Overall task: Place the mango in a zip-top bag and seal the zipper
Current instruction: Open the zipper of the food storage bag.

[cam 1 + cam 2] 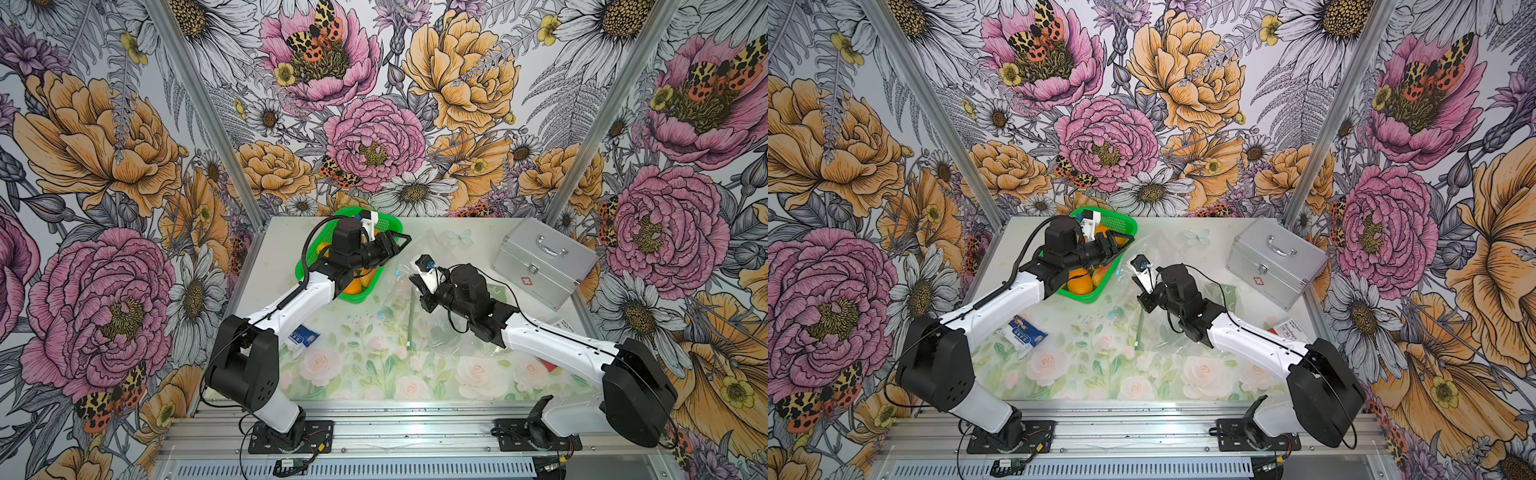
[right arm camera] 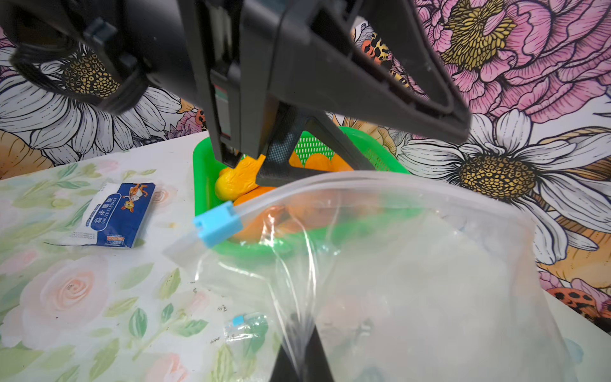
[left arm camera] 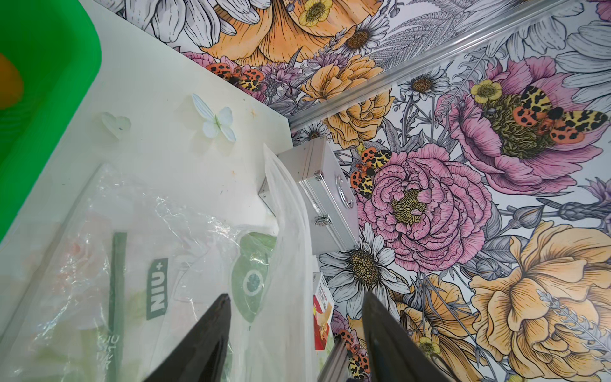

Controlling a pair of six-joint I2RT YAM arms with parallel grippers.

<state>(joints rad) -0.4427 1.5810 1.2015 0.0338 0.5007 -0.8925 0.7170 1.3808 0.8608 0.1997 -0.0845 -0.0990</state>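
"GAUZE BANDAGE" packet (image 2: 115,215); "NIU+" bag (image 3: 185,251)

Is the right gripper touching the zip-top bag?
Touching. The right wrist view shows the right gripper shut on the bag, plastic bunching at the pinch.

Dense floral wallpaper (image 1: 374,137) with moths on three walls, aluminium corner posts (image 1: 210,108), pale table (image 1: 282,241) under a rose-print cover (image 1: 374,374), soft glare along the front edge.
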